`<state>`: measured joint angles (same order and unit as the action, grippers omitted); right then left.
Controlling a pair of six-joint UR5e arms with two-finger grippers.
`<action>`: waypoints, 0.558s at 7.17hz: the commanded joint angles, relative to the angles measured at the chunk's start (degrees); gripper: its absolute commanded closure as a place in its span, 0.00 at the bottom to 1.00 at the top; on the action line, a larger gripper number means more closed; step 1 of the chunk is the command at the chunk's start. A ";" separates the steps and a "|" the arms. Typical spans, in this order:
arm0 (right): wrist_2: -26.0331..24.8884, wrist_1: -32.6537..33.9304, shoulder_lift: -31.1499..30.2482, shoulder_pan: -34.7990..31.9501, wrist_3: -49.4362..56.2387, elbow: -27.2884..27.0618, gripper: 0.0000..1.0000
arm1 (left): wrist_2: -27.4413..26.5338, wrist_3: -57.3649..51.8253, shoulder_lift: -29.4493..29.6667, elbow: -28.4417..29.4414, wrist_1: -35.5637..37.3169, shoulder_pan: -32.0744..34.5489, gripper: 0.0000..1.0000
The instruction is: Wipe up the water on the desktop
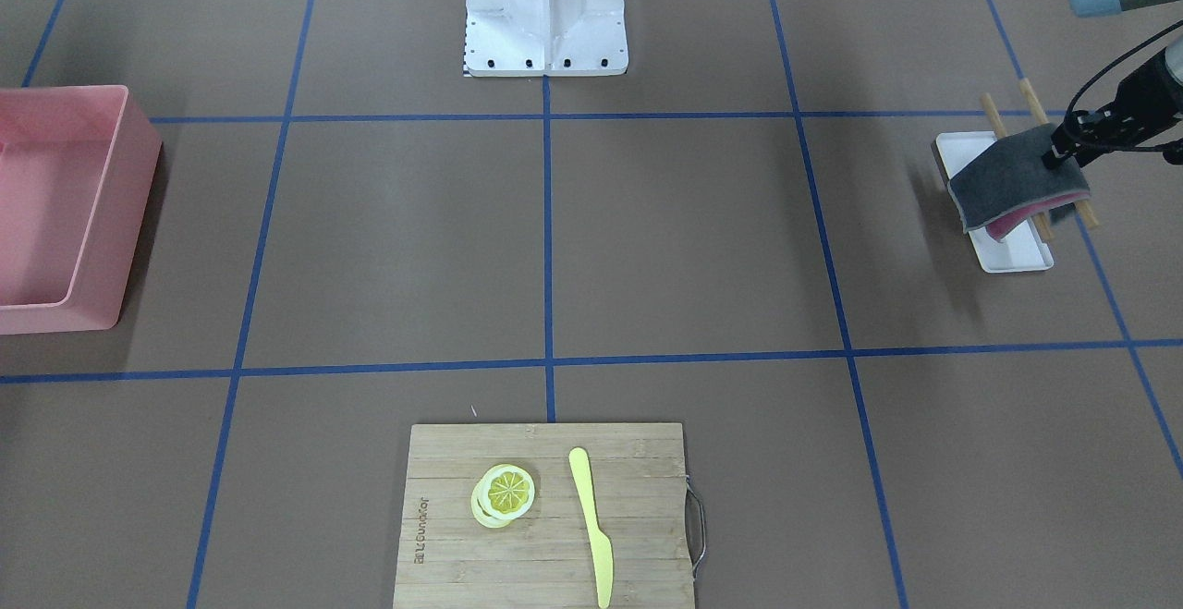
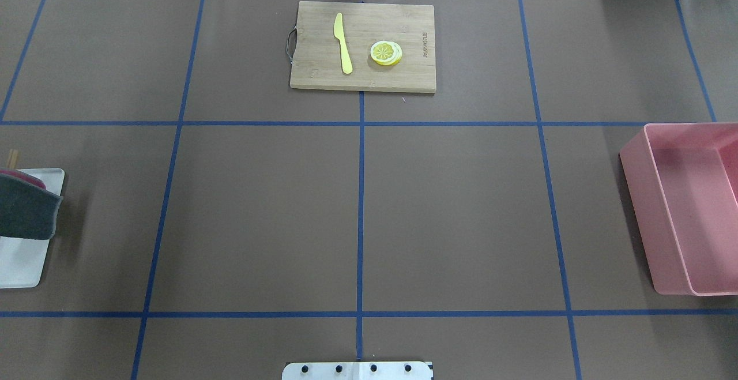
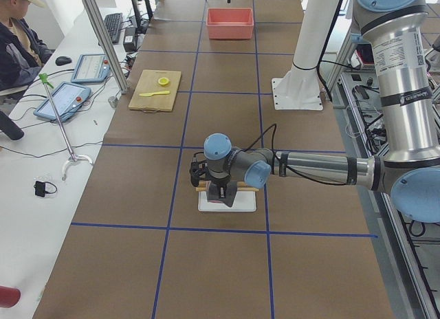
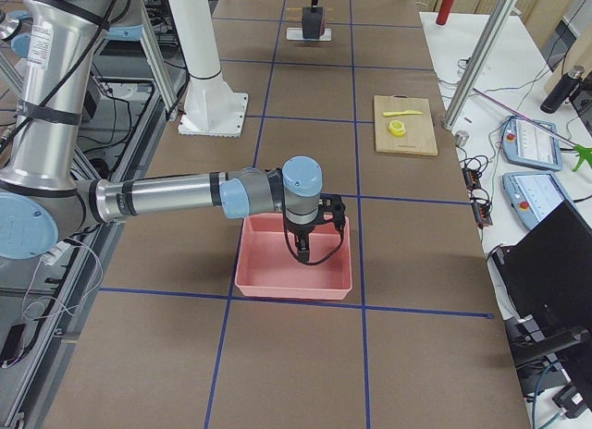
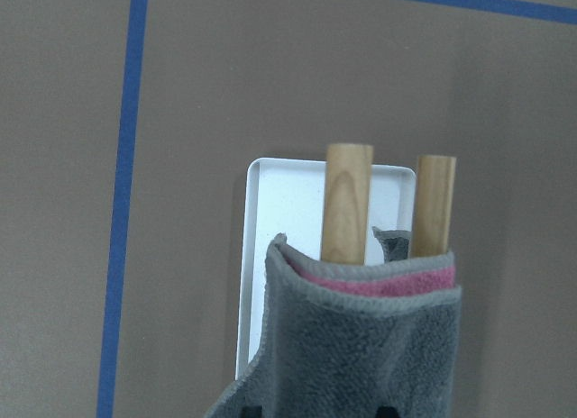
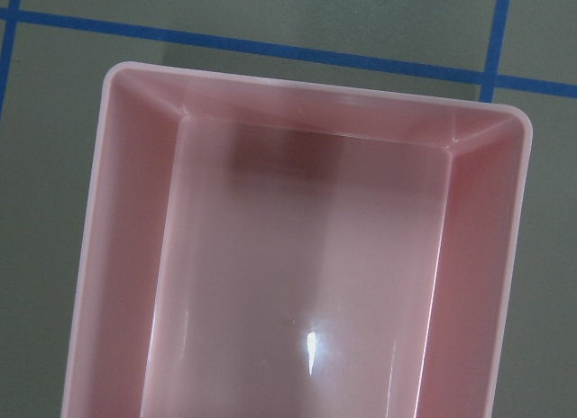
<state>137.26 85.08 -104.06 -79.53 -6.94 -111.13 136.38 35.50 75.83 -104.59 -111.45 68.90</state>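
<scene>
While left gripper [image 1: 1055, 160] is part open at grey cloth [image 1: 1007, 184] over the tray [image 1: 1017, 256], can't tell if right gripper [image 4: 310, 254] over pink bin [image 4: 291, 288] is open or closed.

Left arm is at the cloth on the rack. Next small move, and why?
Probably close the left gripper on the cloth, then lift straight up until the grey-and-pink cloth clears the two wooden rods. The gripper is only part open at the cloth, which drapes folded over the rods above the white tray, so a sideways pull could snag. I cannot make out water on the desktop, so no wipe target yet.
</scene>
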 commanded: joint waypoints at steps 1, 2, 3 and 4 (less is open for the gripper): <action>0.02 0.00 0.00 -0.01 0.00 -0.05 0.00 | 0.11 0.09 -0.25 -0.70 0.00 0.09 0.52; 0.02 0.00 0.00 -0.01 0.00 0.03 0.00 | 0.11 0.09 -0.25 -0.79 0.00 0.27 0.64; 0.02 0.00 0.00 -0.01 0.00 -0.05 0.00 | 0.20 0.09 -0.33 -0.97 0.00 0.44 0.78; 0.46 0.00 0.00 -0.01 0.00 0.03 0.00 | 0.29 0.09 -1.21 -1.66 0.00 0.53 0.82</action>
<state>137.38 85.08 -104.06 -79.54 -6.94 -111.14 136.57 35.59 75.34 -105.62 -111.44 69.29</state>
